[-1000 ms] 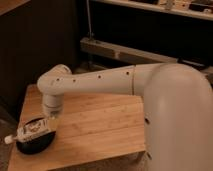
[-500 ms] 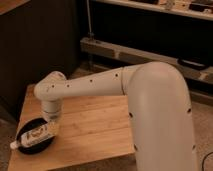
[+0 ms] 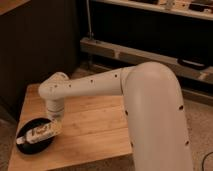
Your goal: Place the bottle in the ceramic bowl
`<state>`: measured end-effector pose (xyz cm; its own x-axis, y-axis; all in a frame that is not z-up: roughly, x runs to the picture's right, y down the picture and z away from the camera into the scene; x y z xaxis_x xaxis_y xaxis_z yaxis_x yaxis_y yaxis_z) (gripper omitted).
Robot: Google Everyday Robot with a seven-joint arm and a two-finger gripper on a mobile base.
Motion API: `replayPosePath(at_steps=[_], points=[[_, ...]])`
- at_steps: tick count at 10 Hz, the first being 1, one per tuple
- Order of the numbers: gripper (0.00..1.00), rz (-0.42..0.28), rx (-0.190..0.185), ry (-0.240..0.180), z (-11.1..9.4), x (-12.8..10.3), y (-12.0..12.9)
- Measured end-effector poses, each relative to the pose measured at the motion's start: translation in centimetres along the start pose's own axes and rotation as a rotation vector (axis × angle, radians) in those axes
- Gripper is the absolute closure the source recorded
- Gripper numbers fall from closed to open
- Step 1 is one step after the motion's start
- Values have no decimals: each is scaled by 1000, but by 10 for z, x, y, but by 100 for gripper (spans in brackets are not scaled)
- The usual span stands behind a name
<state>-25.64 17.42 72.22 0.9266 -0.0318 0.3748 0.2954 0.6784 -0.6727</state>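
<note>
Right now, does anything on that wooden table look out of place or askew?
Only slightly: the bottle lies on its side across the ceramic bowl, one end poking over the bowl's left rim rather than sitting fully inside. The gripper is at the bottle's other end. Nothing looks spilled or damaged on the wooden table.

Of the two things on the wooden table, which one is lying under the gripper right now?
The bottle: white, slim, lying on its side across the black ceramic bowl, directly below the gripper. The bowl is the round dark dish beneath it.
</note>
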Motion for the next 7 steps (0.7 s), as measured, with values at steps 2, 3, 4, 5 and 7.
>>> replayPosePath(at_steps=[2,3,4,5,7], points=[[40,20,1,6,1,1,-2],[29,29,3,7,1,1,-3],[22,38,5,7,1,1,-4],[20,48,13,5,0,2,-5],[20,57,19,0,0,4,-6]])
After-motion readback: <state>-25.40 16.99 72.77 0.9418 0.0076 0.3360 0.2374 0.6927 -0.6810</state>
